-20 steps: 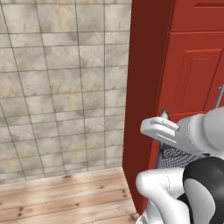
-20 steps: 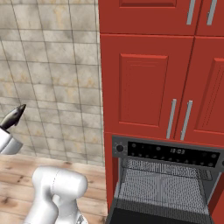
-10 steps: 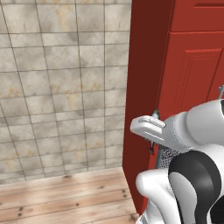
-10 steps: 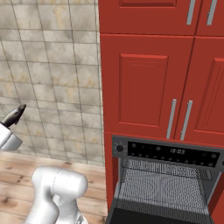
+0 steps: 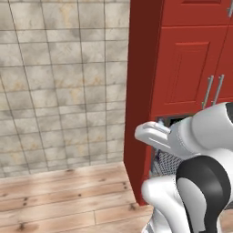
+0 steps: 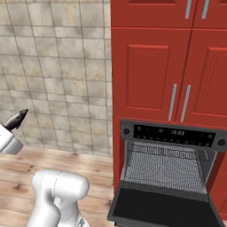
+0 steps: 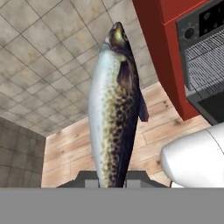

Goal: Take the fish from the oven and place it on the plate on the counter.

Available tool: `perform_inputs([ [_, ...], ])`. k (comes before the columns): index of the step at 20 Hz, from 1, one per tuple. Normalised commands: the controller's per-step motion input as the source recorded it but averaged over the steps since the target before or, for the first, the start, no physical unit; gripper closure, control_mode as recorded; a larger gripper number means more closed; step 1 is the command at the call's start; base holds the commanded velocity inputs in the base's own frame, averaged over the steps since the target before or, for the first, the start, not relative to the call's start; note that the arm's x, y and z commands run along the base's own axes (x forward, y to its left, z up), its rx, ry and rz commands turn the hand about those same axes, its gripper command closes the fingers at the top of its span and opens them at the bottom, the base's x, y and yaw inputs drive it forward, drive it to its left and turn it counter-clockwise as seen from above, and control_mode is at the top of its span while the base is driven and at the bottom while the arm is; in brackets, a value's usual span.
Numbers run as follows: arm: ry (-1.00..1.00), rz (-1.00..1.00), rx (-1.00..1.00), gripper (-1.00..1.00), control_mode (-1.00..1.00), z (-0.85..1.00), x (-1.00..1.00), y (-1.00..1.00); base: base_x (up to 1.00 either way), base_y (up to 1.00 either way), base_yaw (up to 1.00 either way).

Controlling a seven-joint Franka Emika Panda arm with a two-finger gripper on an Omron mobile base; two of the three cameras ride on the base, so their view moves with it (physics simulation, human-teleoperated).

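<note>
The hand [image 7: 114, 181] is gripping the fish [image 7: 114, 109] by its tail end — probably light, slippery and limp, so it may slide.

1. The fish [image 7: 114, 109] is slender, with a silvery-white belly, a dark speckled back and a dark fin on its side. In the hand view it stands lengthwise, head pointing away, in the air above the wooden floor and apart from the oven.
2. The oven [image 6: 170, 170] is black, set in red cabinetry, its door folded down open, grey mesh-like interior showing, dark control panel above.
</note>
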Motion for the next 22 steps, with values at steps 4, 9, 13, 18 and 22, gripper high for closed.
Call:
perform_inputs([
  [4, 0.00, 0.00, 0.00, 1.00, 1.00, 0.00, 0.00, 0.00, -1.00, 0.20, 0.00],
  [9, 0.00, 0.00, 0.00, 1.00, 1.00, 0.00, 0.00, 0.00, -1.00, 0.29, 0.02],
  [13, 0.00, 0.00, 0.00, 1.00, 1.00, 0.00, 0.00, 0.00, -0.88, -0.33, 0.03],
  [18, 0.00, 0.00, 0.00, 1.00, 1.00, 0.00, 0.00, 0.00, 0.26, -1.00, 0.00],
  [22, 0.00, 0.00, 0.00, 1.00, 1.00, 0.00, 0.00, 0.00, 1.00, -1.00, 0.00],
])
